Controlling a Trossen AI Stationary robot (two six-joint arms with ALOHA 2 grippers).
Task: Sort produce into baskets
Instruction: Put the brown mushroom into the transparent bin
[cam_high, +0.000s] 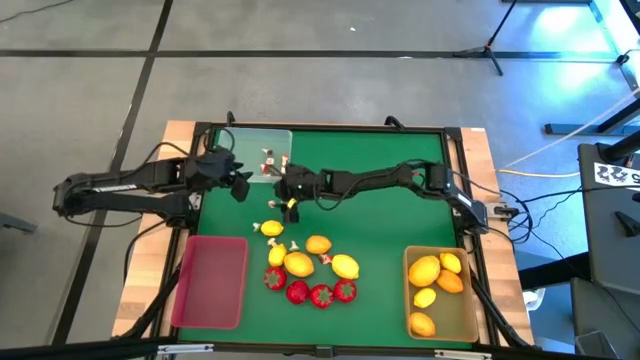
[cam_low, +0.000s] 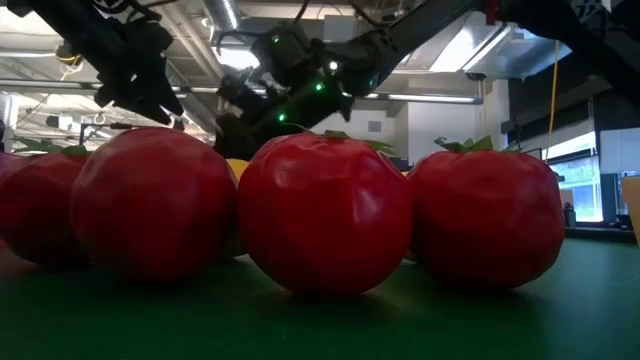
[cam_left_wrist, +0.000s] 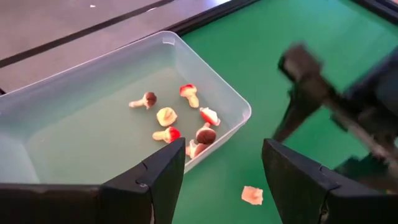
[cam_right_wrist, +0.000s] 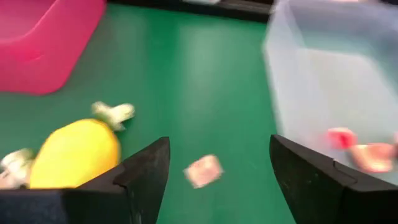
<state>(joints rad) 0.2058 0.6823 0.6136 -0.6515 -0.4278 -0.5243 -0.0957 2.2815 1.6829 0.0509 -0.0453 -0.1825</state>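
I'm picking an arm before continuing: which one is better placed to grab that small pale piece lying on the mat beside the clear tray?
Right, probably. The right gripper is open with the pale piece on the mat below and beyond its fingers.

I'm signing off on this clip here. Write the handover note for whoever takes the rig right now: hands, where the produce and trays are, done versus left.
Left hand: open, empty, beside the clear tray.
Right hand: open, empty, above a small white-and-red bit on the green mat just outside that tray.
Done: about seven mushroom-like bits lie in the clear tray; four or five yellow and orange fruits lie in the tan tray.
Left: the red tray holds nothing. Still loose on the mat: about five lemons, four tomatoes and a few small bits.
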